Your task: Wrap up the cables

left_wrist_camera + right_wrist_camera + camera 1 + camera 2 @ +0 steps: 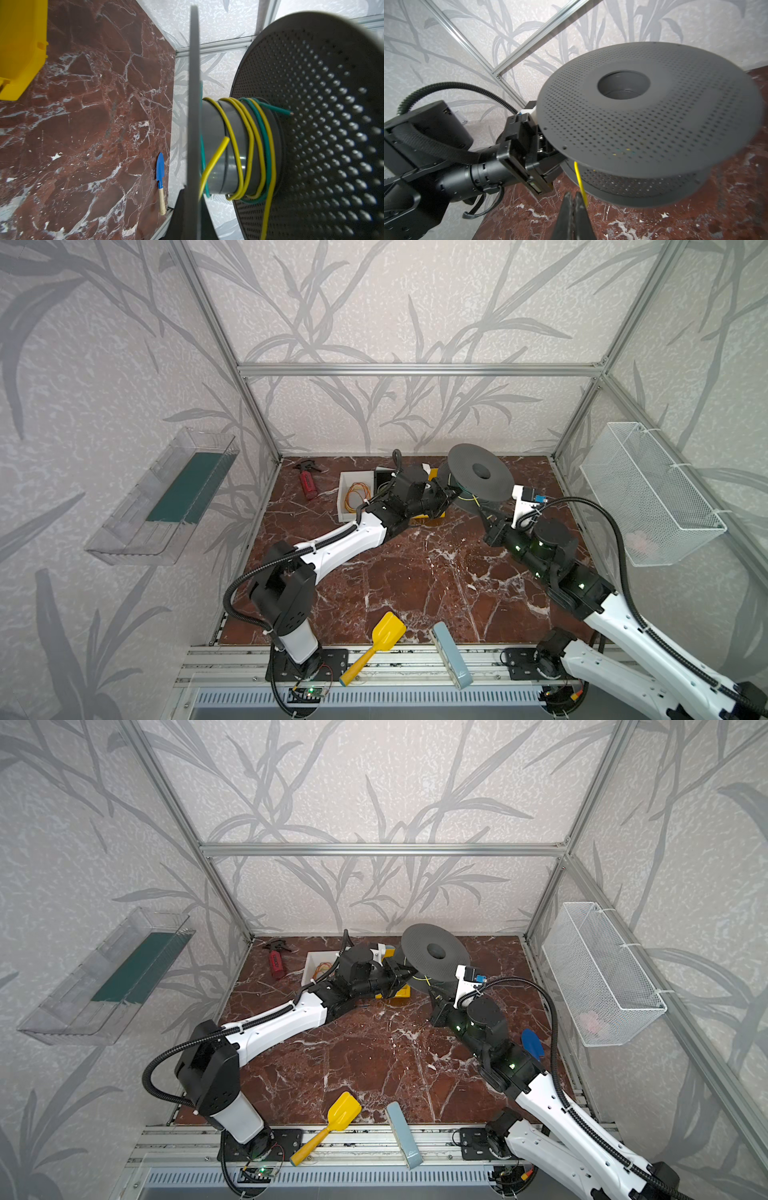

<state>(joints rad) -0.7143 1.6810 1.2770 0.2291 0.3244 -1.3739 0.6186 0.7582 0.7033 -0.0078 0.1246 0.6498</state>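
A grey spool [482,470] [434,950] with perforated flanges is held tilted above the marble floor at the back. The cable, a thin yellow wire [252,145], is looped several times round its hub beside a green wire [270,155]. My left gripper [192,187] [451,493] is shut on the edge of one flange [193,124]. From the spool [643,116] the yellow wire [579,180] runs straight and taut down to my right gripper [573,194] [486,514]. That gripper is shut, and the wire vanishes behind one fingertip.
A yellow bin [18,52] sits under the left wrist, and a white tray [353,493] with an orange wire bundle stands beside it. A red spray bottle [308,483] lies at the back left. A yellow scoop [378,643] and pale-blue block [451,655] lie at the front edge. A blue trowel [532,1044] lies by the right wall.
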